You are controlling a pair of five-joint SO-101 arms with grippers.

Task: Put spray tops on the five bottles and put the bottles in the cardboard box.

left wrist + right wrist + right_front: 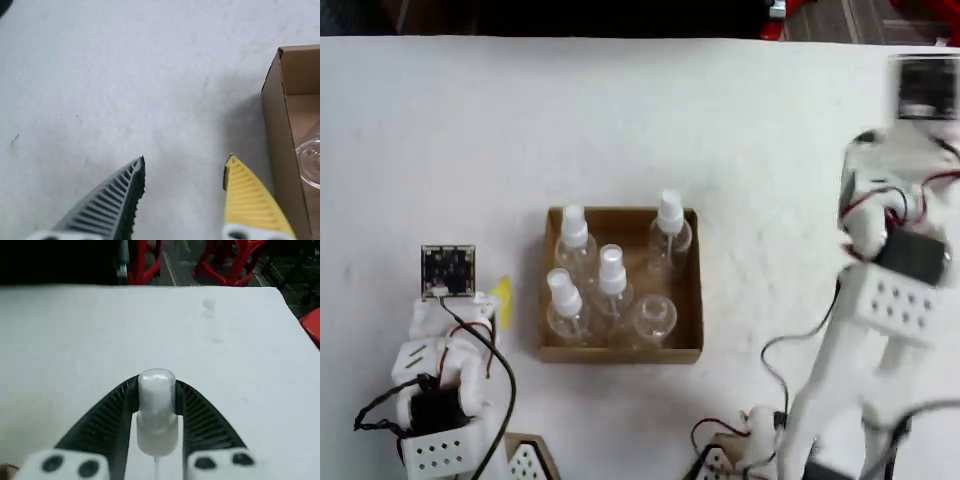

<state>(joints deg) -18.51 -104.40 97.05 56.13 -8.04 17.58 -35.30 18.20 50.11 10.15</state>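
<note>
Right gripper (157,385) is clamped on the last spray top (156,412), held high over the table (440,150) and well apart from the cardboard box (620,352), with the top's thin tube (157,467) pointing down between the fingers. All five bottles stand upright in the box. Four capped bottles (611,285) crowd around the one uncapped bottle (653,316) in the near corner. The left gripper (185,160) rests low just beside the box, its fingers spread and holding nothing.

The main risk, as I judge it, is the tube missing the narrow neck and bending against the rim. Nothing steadies the uncapped bottle, so pushing or twisting the top could tip or spin it. On the way down the gripper could also knock over a neighbouring capped bottle.
</note>
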